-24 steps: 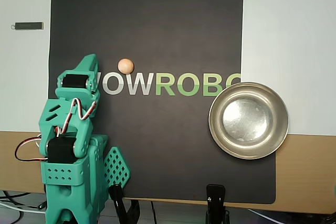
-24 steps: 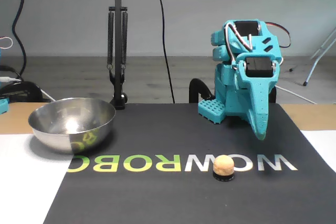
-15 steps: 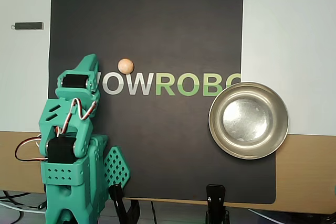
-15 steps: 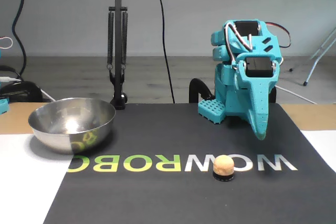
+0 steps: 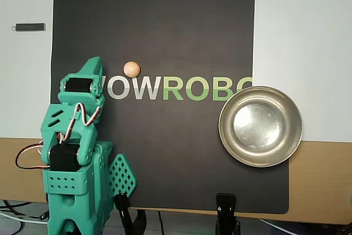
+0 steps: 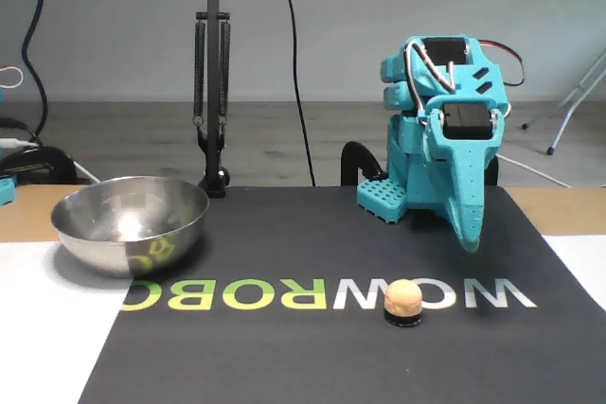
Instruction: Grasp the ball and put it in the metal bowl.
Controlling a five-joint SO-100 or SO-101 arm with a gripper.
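While apart, one ball (image 5: 131, 69), one metal bowl (image 5: 226, 136).

Bowl (image 6: 130, 224) is shiny polished steel with a duller centre, the ball (image 6: 402, 299) looks like smooth pale wood, the arm (image 6: 443, 153) is matt teal printed plastic, and it all sits on a matt black mat (image 5: 165, 26).

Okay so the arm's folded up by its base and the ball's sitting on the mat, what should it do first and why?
Probably reach the hand out toward the ball, opening on the way. The hand hangs folded near the base with its fingers together, holding nothing, the ball rests untouched by the white lettering, and the metal bowl sits empty.
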